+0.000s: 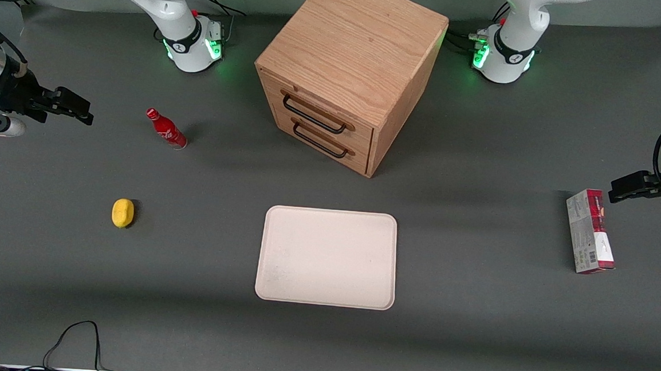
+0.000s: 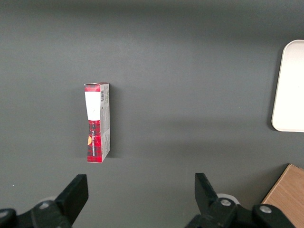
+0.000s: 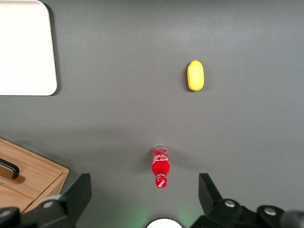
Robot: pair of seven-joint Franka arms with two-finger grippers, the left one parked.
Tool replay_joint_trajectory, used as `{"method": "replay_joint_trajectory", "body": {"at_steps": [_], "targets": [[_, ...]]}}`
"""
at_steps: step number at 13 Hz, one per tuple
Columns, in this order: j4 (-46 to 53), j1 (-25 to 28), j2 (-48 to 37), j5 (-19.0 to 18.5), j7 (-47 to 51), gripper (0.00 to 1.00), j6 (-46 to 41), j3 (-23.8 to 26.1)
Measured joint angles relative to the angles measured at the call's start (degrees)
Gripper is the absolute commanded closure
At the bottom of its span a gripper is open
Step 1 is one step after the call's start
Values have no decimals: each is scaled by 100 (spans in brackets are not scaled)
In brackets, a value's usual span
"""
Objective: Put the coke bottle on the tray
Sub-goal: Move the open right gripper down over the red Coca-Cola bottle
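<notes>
- Judging by how things lay, the task had barely begun: the coke bottle (image 1: 166, 129) stood upright on the dark table (image 1: 471, 332), untouched, and nothing rested on the tray (image 1: 327, 257).
- Taking the tray as the landmark, the bottle stood well apart from it, toward the working arm's end of the table and farther from the front camera than the tray.
- The wooden cabinet (image 1: 349, 72) stood just farther from the front camera than the tray, its two drawers facing the tray's way and both closed.
- A yellow lemon-like object (image 1: 123, 213) lay well apart from the tray toward the working arm's end, nearer to the front camera than the bottle; it did not block a straight path from bottle to tray.
- A red-and-grey carton (image 1: 589, 231) lay well apart from the tray toward the parked arm's end and played no part.
- The gripper (image 1: 74, 107) hung above the table at the working arm's end, farther from the tray than the bottle was.
- In the right wrist view the gripper (image 3: 145, 197) had its jaws spread wide, holding and touching nothing, with the bottle (image 3: 160, 166) on the table below the gap between them.
- What was left, as I judged it: descend, close on the bottle, lift it, carry it to the tray and set it down.
</notes>
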Motion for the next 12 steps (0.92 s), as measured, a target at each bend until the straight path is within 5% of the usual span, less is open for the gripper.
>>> {"method": "replay_joint_trajectory", "body": {"at_steps": [7,12], "targets": [[-333,-2,-59,2,0,0,-229,19],[-3058,-4,-1388,7,0,0,1273,14]]}}
